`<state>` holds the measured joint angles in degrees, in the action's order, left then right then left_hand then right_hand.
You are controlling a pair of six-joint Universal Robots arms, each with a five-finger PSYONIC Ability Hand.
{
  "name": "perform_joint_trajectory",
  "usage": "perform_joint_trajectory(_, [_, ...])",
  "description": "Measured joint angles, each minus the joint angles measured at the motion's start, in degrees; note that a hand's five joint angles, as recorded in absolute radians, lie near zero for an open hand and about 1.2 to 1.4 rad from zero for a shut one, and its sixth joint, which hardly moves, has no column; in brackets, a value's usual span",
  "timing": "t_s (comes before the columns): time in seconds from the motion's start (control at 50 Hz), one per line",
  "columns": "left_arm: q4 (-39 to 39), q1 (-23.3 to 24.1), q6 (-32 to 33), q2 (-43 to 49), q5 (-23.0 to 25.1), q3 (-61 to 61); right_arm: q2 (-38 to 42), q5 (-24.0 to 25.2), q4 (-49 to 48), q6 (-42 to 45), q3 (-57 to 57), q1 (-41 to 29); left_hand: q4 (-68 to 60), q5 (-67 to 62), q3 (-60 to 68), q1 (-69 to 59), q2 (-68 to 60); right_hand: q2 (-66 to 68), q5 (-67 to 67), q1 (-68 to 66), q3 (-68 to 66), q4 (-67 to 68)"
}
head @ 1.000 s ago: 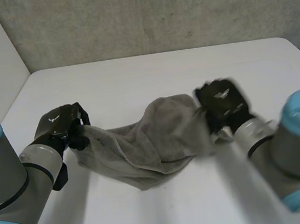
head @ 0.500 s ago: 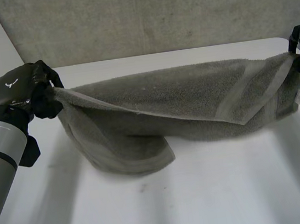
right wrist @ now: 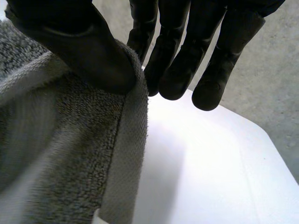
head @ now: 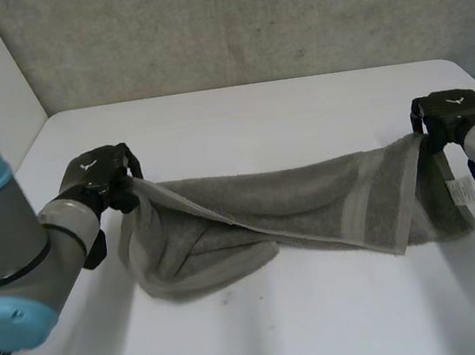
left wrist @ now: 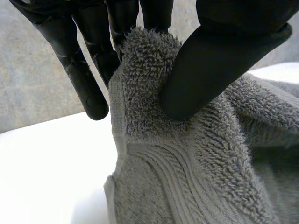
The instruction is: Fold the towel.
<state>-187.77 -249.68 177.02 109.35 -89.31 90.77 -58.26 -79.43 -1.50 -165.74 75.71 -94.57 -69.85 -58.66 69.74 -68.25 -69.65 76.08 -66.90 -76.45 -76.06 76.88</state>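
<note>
Stretching across the white table [head: 263, 108], the grey towel [head: 293, 198] sags between the two hands, its bunched lower fold lying on the tabletop. The left hand [head: 97, 174] clamps one end corner between thumb and fingers. The right hand [head: 446, 111] pinches the opposite end's edge between its corners the same way. A small white label [head: 461, 192] hangs from the towel just below the right hand.

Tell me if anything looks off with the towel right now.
Yes: the towel is twisted and doubled over itself, bunched on the table near the left hand, while the right hand pinches the other end, its label hanging out.
</note>
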Motion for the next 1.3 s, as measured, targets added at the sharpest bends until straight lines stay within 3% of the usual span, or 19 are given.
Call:
perform_joint_trajectory(0.08, [0.04,0.01,1.60,3.79,-0.07,-3.89,5.05,-2.68,1.56,1.34,-7.02,-0.86,0.00,0.00,0.00,0.00,0.00,-2.18,2.41,2.26,2.15,-2.24])
perform_joint_trajectory(0.2, [0.04,0.15,2.34,7.84,-0.20,-7.45,10.69,-5.13,4.31,1.57,-15.87,-1.82,0.00,0.00,0.00,0.00,0.00,-57.69,59.58,56.99,56.78,-57.01])
perform_joint_trajectory(0.24, [0.04,0.19,2.34,8.33,-0.23,-7.62,10.88,-5.56,5.14,1.46,-16.86,-2.03,0.00,-0.02,0.00,0.00,0.00,-61.61,63.66,61.52,61.51,-61.82])
perform_joint_trajectory(0.44, [0.03,0.25,2.04,8.34,-0.40,-6.29,0.20,-4.78,5.28,2.00,-6.57,-2.24,0.00,-0.22,0.00,0.00,-0.04,-61.69,63.19,62.30,62.01,-61.99])
perform_joint_trajectory(0.62, [-0.03,0.25,1.93,7.33,-0.51,-4.85,-8.68,2.46,1.62,5.12,13.09,-2.90,0.00,-0.23,0.00,0.00,-0.04,-54.77,52.80,53.58,53.31,-53.79])
perform_joint_trajectory(0.82, [-0.06,0.25,2.01,6.58,-0.52,-3.97,-6.49,5.02,-5.59,9.64,22.91,-5.35,0.00,-0.23,0.00,0.00,-0.04,-47.75,47.71,47.80,47.49,-48.29])
perform_joint_trajectory(1.0, [-0.10,0.25,2.02,6.30,-0.52,-3.53,-2.96,4.68,-7.99,10.44,22.48,-6.00,0.00,-0.23,0.00,0.00,-0.05,-38.00,38.45,37.96,37.91,-38.77])
perform_joint_trajectory(1.06, [-0.13,0.25,2.02,6.25,-0.52,-3.38,-2.43,4.62,-9.11,10.36,22.17,-5.99,0.00,-0.23,0.00,0.00,-0.05,-29.17,30.27,29.69,29.27,-30.17])
perform_joint_trajectory(1.3, [-0.07,0.24,2.01,6.22,-0.52,-3.23,-1.85,4.54,-11.48,10.27,21.45,-5.90,0.00,-0.23,0.00,0.00,-0.05,-25.36,26.46,25.21,25.04,-25.74])
